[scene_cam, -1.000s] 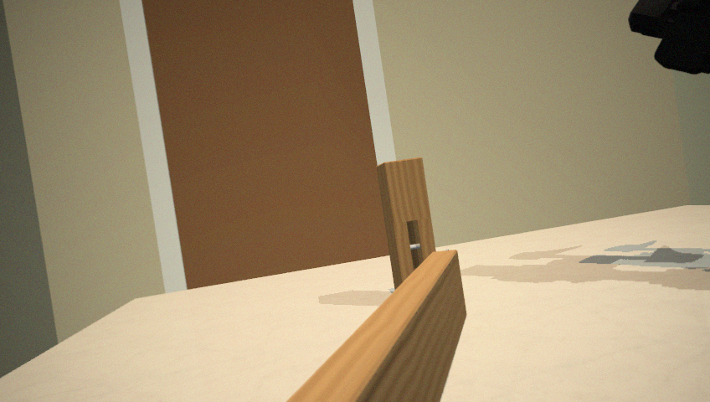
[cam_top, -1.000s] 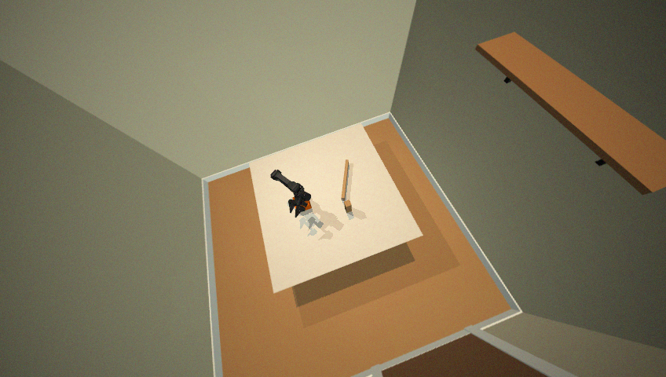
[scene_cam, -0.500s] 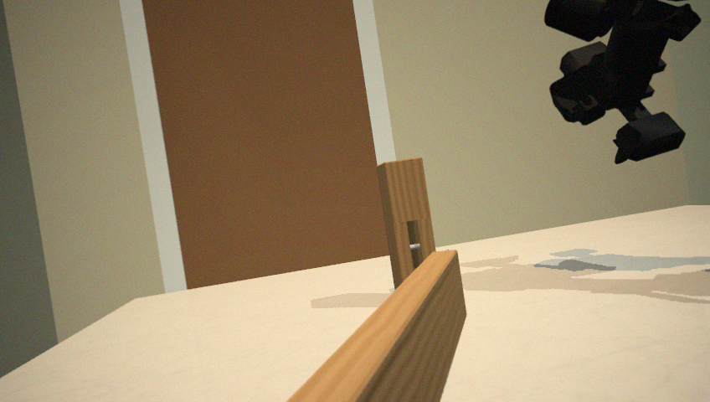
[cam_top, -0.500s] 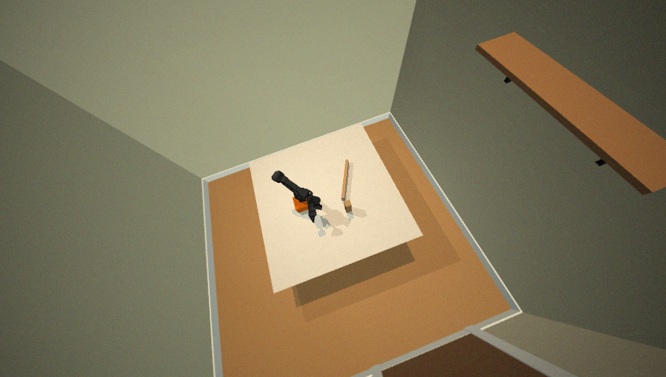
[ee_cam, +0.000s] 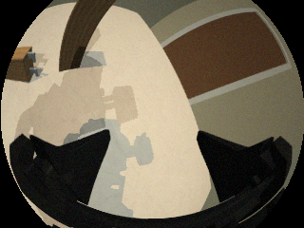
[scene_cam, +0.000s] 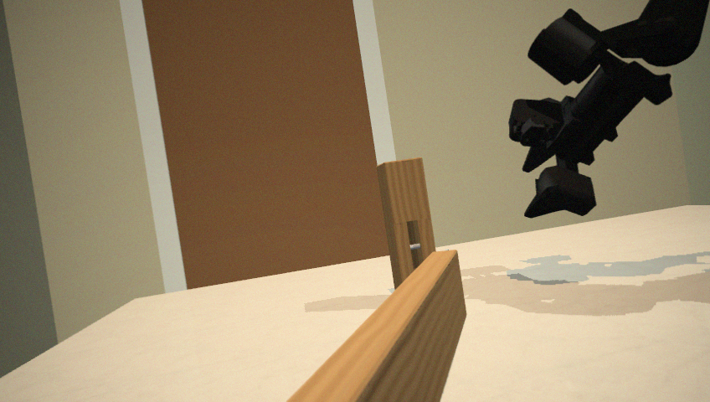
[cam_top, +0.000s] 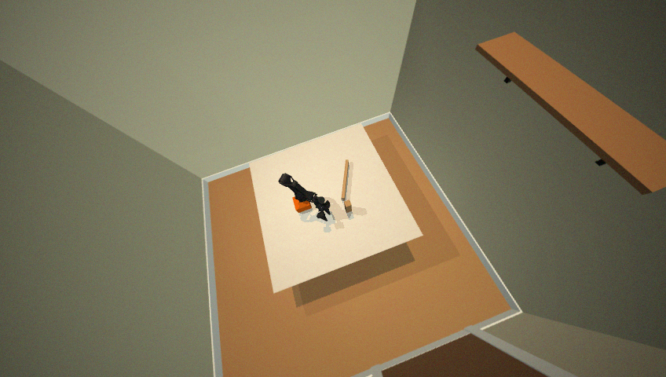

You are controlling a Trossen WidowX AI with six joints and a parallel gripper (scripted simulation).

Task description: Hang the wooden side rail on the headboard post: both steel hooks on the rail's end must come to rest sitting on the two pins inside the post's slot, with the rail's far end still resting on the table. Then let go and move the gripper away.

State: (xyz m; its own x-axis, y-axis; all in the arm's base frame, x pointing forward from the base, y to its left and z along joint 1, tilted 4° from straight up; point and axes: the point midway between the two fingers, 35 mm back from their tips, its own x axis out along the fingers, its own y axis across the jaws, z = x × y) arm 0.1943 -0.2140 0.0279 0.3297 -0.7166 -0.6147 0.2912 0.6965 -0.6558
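My gripper (cam_top: 329, 215) (scene_cam: 528, 191) (ee_cam: 154, 136) is spread wide, holding nothing. The striped-grain wooden rail (cam_top: 345, 180) (scene_cam: 398, 343) (ee_cam: 19, 64) lies on the table (cam_top: 308, 261) (scene_cam: 223, 338) (ee_cam: 157, 190), two grey hooks (ee_cam: 32, 56) on its end, near the upright slotted post (cam_top: 348, 205) (scene_cam: 404, 191) (ee_cam: 78, 35).

On your pale table (cam_top: 336, 252), 1 black arm (cam_top: 303, 193) reaches beside an orange block (cam_top: 301, 204); your rail (cam_top: 345, 179) lies near the post (cam_top: 348, 206)
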